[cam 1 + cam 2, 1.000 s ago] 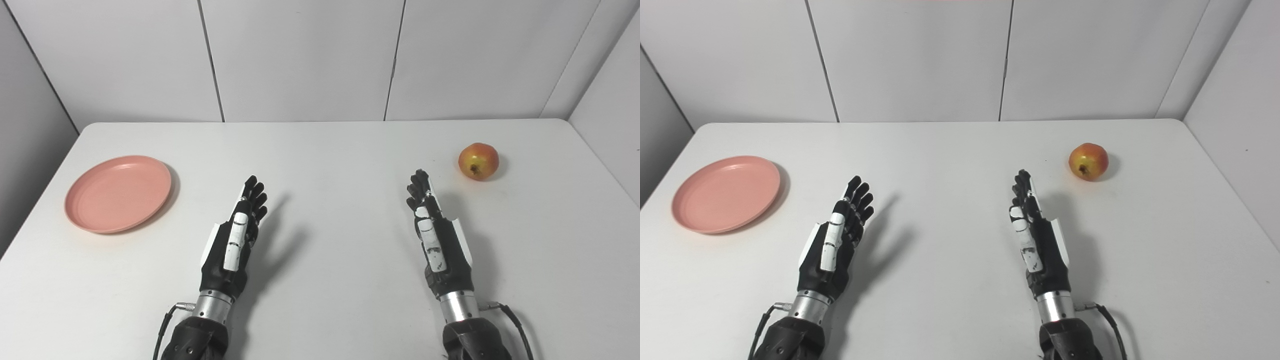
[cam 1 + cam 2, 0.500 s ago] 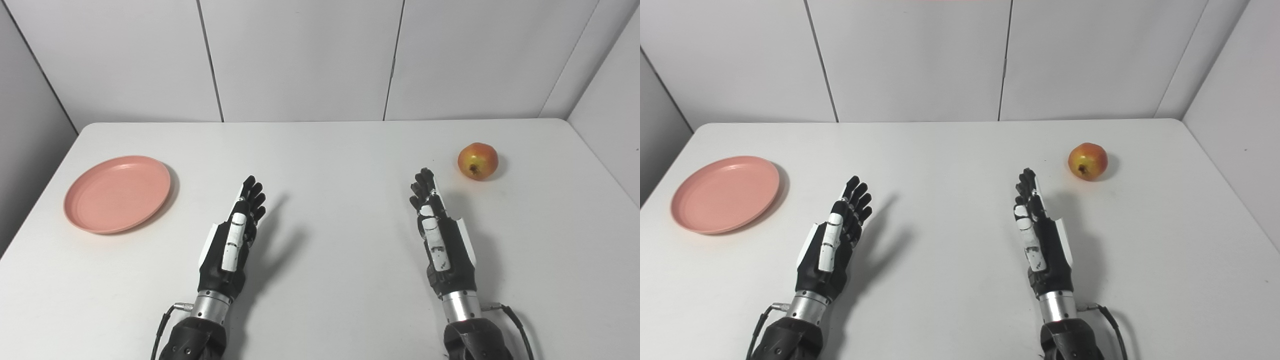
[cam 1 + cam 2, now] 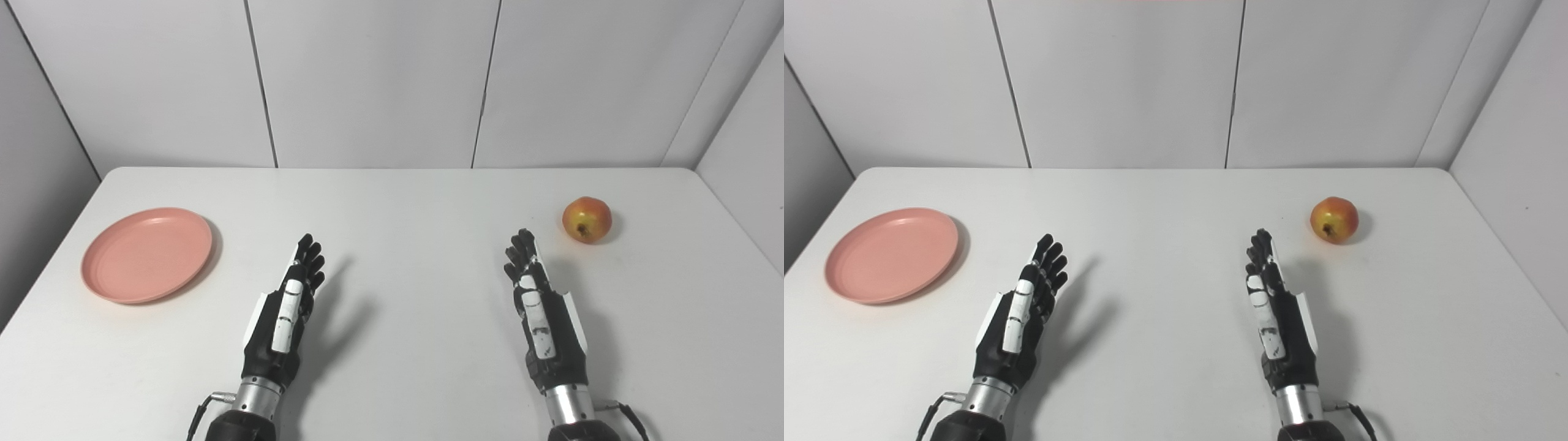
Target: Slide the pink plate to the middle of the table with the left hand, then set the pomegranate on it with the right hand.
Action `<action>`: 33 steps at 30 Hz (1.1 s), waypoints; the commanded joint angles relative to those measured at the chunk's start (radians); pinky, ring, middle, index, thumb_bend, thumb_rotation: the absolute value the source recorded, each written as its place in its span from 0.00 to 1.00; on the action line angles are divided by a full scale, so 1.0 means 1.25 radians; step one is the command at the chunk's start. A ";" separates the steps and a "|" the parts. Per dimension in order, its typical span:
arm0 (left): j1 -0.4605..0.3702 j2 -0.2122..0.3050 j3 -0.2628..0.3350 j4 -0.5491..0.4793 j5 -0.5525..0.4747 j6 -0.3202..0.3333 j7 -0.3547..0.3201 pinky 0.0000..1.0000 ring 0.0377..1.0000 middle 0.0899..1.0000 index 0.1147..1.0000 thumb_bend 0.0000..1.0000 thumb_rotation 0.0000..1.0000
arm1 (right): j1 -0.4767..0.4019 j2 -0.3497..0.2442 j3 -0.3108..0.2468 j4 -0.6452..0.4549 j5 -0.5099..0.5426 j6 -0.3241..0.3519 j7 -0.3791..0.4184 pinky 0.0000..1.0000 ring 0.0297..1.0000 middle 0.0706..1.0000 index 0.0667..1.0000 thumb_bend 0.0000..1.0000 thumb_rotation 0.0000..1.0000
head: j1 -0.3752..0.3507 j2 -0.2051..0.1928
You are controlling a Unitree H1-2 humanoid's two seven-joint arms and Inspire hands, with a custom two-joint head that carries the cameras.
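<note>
Bright, even, soft light from above left; sharp focus, no glare or blur. On the table [image 3: 392, 202], soft shadows fall right of both hands, and faint ones hug the right of plate [image 3: 147, 254] and fruit [image 3: 587, 219].

A round pink plate [image 3: 147, 254] lies flat, empty, at the table's left side; a red-yellow pomegranate [image 3: 587, 219] sits far right.

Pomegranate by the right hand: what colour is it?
The pomegranate is red blending into yellow-orange, clearest in the right eye view.
</note>
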 commanded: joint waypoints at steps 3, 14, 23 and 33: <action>0.006 -0.008 -0.011 0.041 0.025 -0.047 0.009 1.00 1.00 1.00 1.00 0.53 1.00 | 0.013 -0.031 -0.011 0.050 0.004 -0.047 0.016 1.00 1.00 1.00 1.00 0.65 0.94 | 0.058 -0.022; 0.015 -0.038 -0.039 0.060 0.103 -0.071 0.051 1.00 1.00 1.00 1.00 0.52 1.00 | 0.016 -0.061 -0.032 0.075 0.084 -0.048 0.057 1.00 1.00 1.00 1.00 0.66 0.97 | 0.189 -0.044; 0.003 -0.068 -0.033 0.070 0.108 -0.060 0.082 1.00 1.00 1.00 1.00 0.56 1.00 | 0.005 -0.077 -0.044 0.089 0.094 -0.045 0.063 1.00 1.00 1.00 1.00 0.65 0.97 | 0.233 -0.050; -0.019 -0.049 -0.024 -0.070 0.054 0.047 0.057 1.00 1.00 1.00 1.00 0.57 1.00 | 0.002 -0.081 -0.046 0.084 0.089 -0.055 0.064 1.00 1.00 1.00 1.00 0.60 1.00 | 0.246 -0.052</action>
